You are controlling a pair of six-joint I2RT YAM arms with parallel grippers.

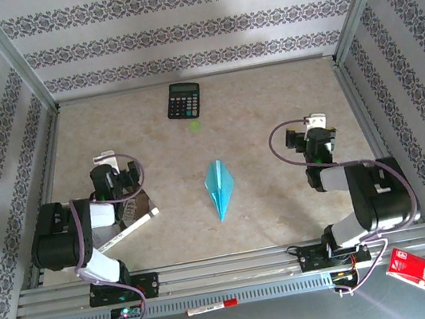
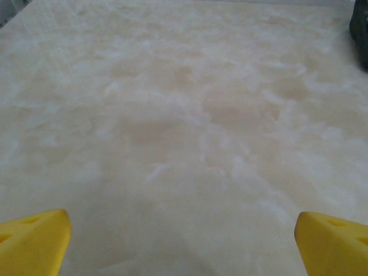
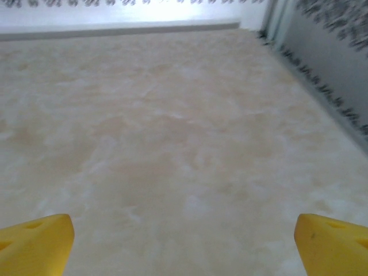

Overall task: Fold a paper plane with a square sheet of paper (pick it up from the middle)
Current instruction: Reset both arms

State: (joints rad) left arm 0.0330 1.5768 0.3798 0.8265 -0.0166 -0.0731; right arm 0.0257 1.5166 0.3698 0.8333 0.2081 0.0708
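Plane (image 1: 219,188): folded, lying at desk (image 1: 268,102) centre; folding judged complete. Left hand (image 2: 183,241) at 9 o'clock, right hand (image 3: 184,241) at 3 o'clock: spread, empty.

**A:** What's on the table (image 1: 251,97)?

**B:** A light-cyan paper plane (image 1: 220,188) lies flat mid-table, its long point toward the near edge. A black calculator (image 1: 184,100) sits well beyond it.

**A:** And the robot?

**B:** The left arm (image 1: 71,234) and right arm (image 1: 368,195) flank the plane, neither touching it.

Paper plane (image 1: 219,188): light-cyan folded dart, kite-shaped outline, centre crease visible. Lies flat at the middle of the table (image 1: 286,212), long nose toward 6 o'clock, shorter point toward 12 o'clock.
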